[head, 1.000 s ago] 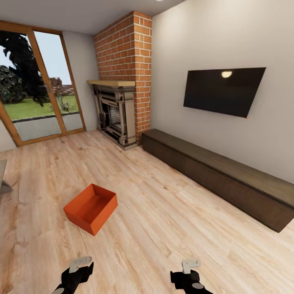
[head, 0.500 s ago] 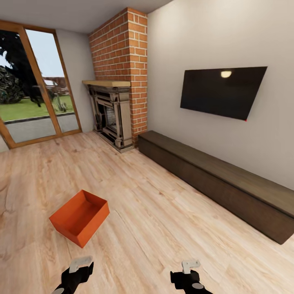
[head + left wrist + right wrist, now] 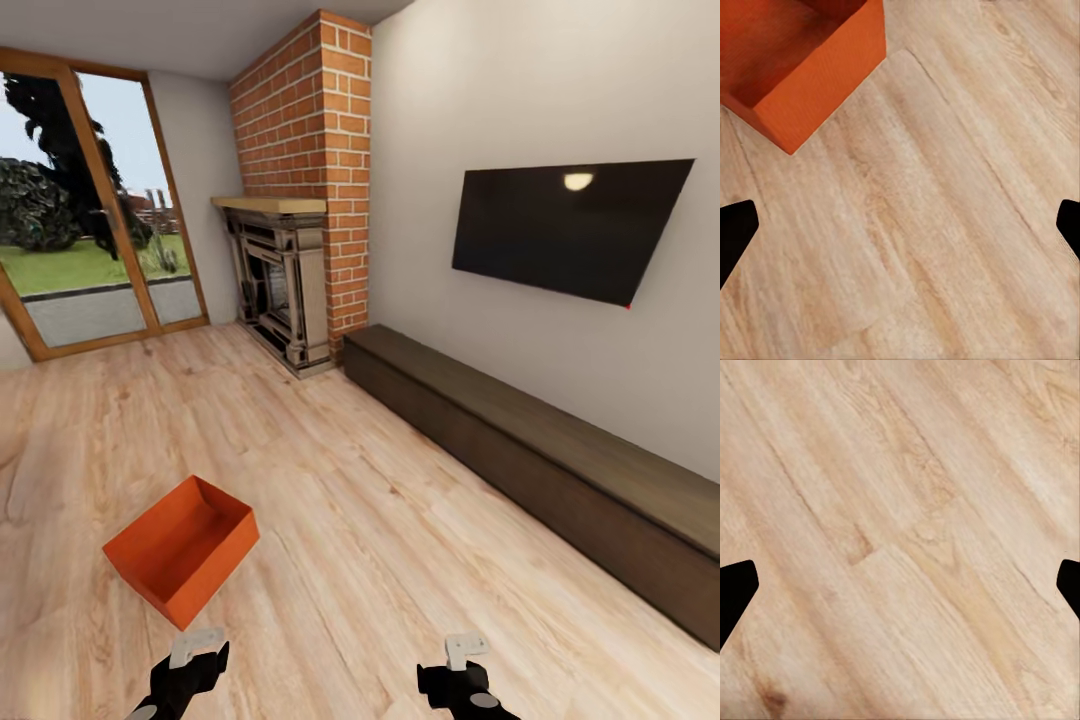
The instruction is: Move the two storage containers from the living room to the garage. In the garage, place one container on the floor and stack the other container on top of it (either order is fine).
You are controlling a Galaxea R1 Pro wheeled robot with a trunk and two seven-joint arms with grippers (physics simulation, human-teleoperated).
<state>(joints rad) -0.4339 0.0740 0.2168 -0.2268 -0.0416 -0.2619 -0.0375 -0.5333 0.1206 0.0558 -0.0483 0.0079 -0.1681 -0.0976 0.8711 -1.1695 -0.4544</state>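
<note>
One red-orange open-top storage container (image 3: 180, 548) sits empty on the light wood planks of the living room, low at the left of the head view. Its corner (image 3: 802, 71) also shows in the left wrist view. My left gripper (image 3: 188, 668) hangs just short of it, above the planks. In its wrist view the left gripper (image 3: 900, 225) is open, with black fingertips (image 3: 735, 229) spread wide over bare planks. My right gripper (image 3: 458, 672) is off to the container's right. In its wrist view the right gripper (image 3: 900, 589) is also open, holding nothing.
A brick fireplace (image 3: 290, 290) stands at the back. Along the right wall runs a long dark low bench (image 3: 540, 450) under a wall TV (image 3: 570, 230). A glass patio door (image 3: 90, 250) closes the far left. Wood floor (image 3: 380, 540) lies ahead of the grippers.
The whole picture has shifted, so the camera has moved: the container now sits lower and further left in the head view, and the bench and TV look nearer. Both arms keep their pose.
</note>
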